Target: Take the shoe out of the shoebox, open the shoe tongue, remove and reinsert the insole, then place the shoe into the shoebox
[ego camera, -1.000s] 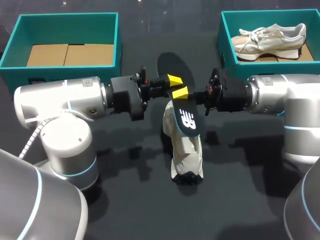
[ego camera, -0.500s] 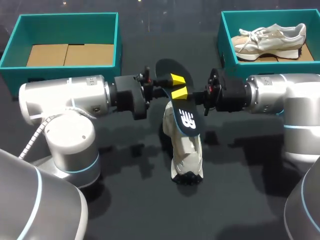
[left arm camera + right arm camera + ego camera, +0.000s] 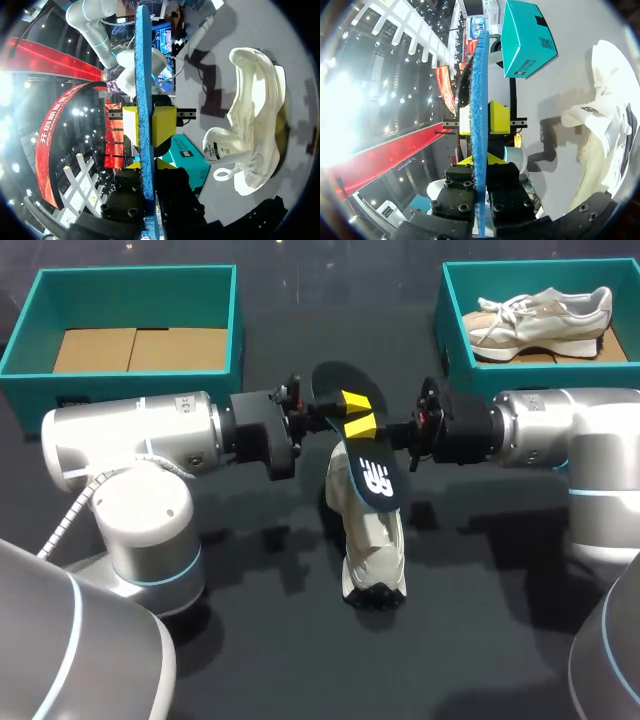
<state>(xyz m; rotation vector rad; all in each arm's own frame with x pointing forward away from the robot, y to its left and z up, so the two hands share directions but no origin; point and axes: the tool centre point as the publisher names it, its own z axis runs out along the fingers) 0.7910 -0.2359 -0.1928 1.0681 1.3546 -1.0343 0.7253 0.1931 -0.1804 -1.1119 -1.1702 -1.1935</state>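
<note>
Insole's far end shifted slightly; left pincer (image 3: 348, 400) edged closer.

The left arm (image 3: 130, 440) is being shifted toward the middle of the table (image 3: 480, 630), with its large joint and its wrist being carried a little nearer the insole (image 3: 372, 478). The left gripper (image 3: 348, 402) is being pushed slightly further in at the insole's far end, and that end is being swung a touch toward the left arm's side. Most of this shift is being made early; only a faint further creep is being added over the last half second.
</note>
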